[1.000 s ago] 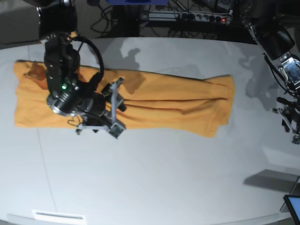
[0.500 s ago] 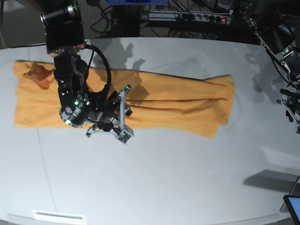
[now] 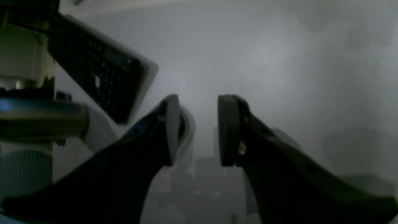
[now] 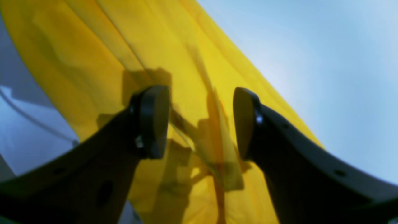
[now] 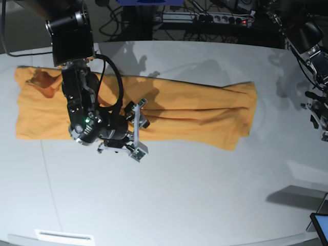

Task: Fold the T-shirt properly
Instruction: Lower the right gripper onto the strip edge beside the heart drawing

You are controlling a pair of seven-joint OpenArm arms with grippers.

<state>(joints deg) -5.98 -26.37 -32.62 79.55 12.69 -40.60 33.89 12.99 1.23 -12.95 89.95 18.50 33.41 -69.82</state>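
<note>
Shirt (image 5: 174,115) first: orange-yellow, folded into a long band running across the upper half of the base view, from the far left edge of the desk (image 5: 195,200) to well right of centre. Long creases run along its length. The right end bunches into soft layered folds with a slanted lower corner. At the upper left corner there's a darker, rumpled patch, the neck area by the look of it, though any mark or tag there is too small to read.

Right arm sits over the shirt's left-centre in the base view, its fingers (image 5: 137,128) reaching across the lower edge of the cloth. From the right wrist view the fingers (image 4: 202,121) stand wide apart, nothing between the pads, with a raised ridge of yellow fabric (image 4: 186,62) lying below the gap and their shadows thrown on the cloth.

Left arm is out at the right edge of the base view, well apart from the shirt. Its wrist view is dim and grey; the fingers (image 3: 198,130) show a moderate gap with nothing in it.

Desk is pale grey, matte, curved along its far edge, with shadows of the arms across it. Behind it the room is dark: cables and a power strip (image 5: 215,19) with a red light. A screen corner (image 5: 320,225) pokes in at lower right.
</note>
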